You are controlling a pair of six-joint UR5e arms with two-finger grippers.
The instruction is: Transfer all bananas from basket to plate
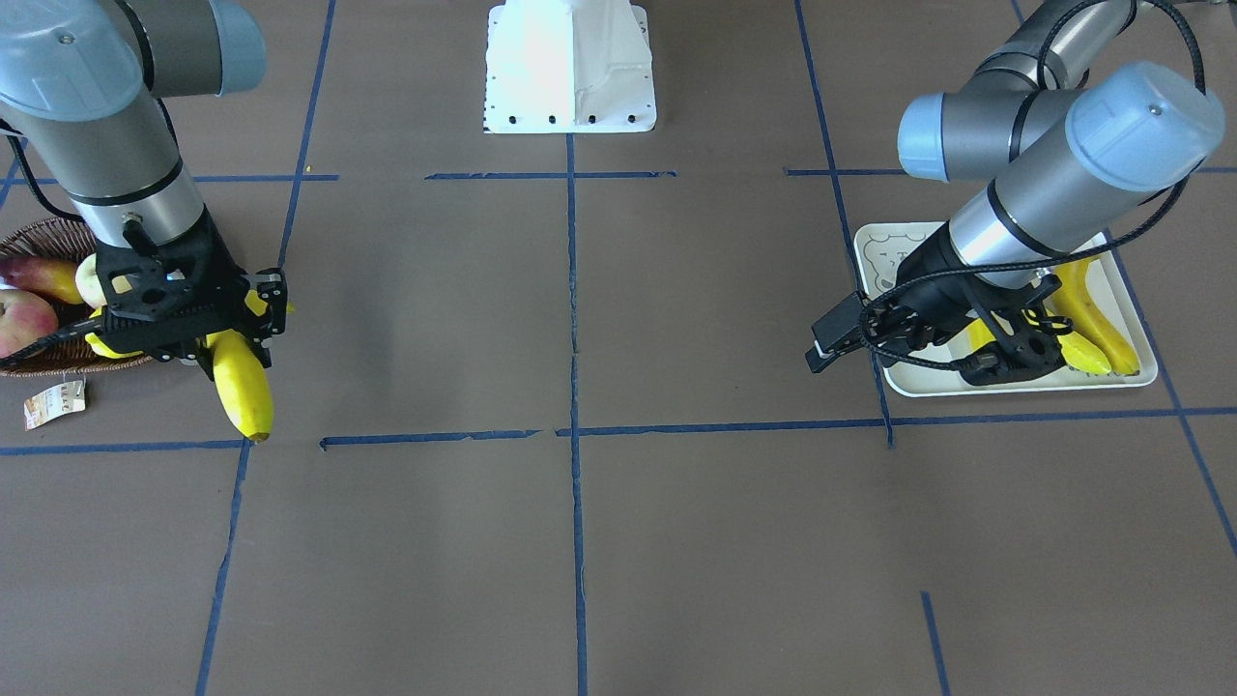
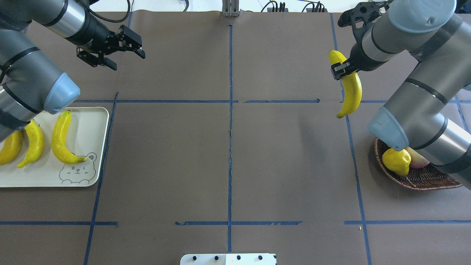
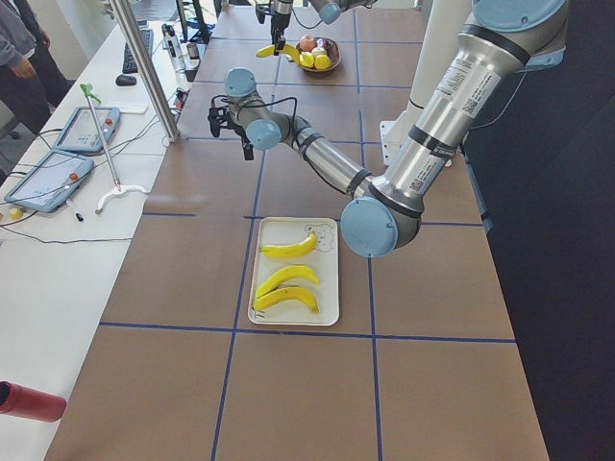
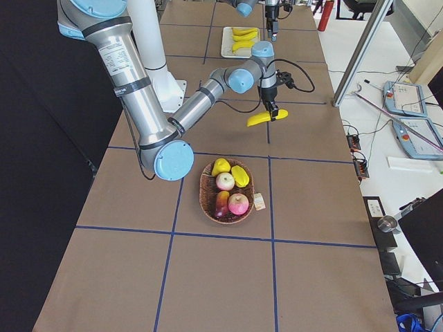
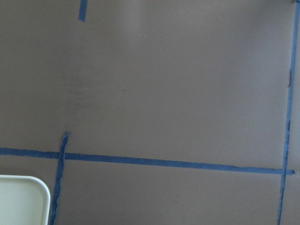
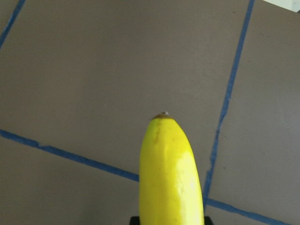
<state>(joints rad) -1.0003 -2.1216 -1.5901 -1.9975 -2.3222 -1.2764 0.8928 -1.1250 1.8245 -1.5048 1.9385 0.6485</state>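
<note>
Banana (image 2: 351, 90) in right gripper (image 2: 340, 70) (clear of basket (image 2: 417, 180))

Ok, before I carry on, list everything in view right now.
bananas: three, yellow, on the plate
held banana: one, yellow, in the right hand above the table
plate: one, cream-white, robot's left end
basket: one, dark-brown wicker, robot's right end
other fruit: five, yellow and pink-red, in the basket
paper tag: one, pale, beside the basket
tape lines: several, blue, across the brown table
pendants: two, grey, on the side bench
person: one, grey top, by the bench
left hand: one, black, open, empty, beyond the plate
right hand: one, black, shut on the held banana
</note>
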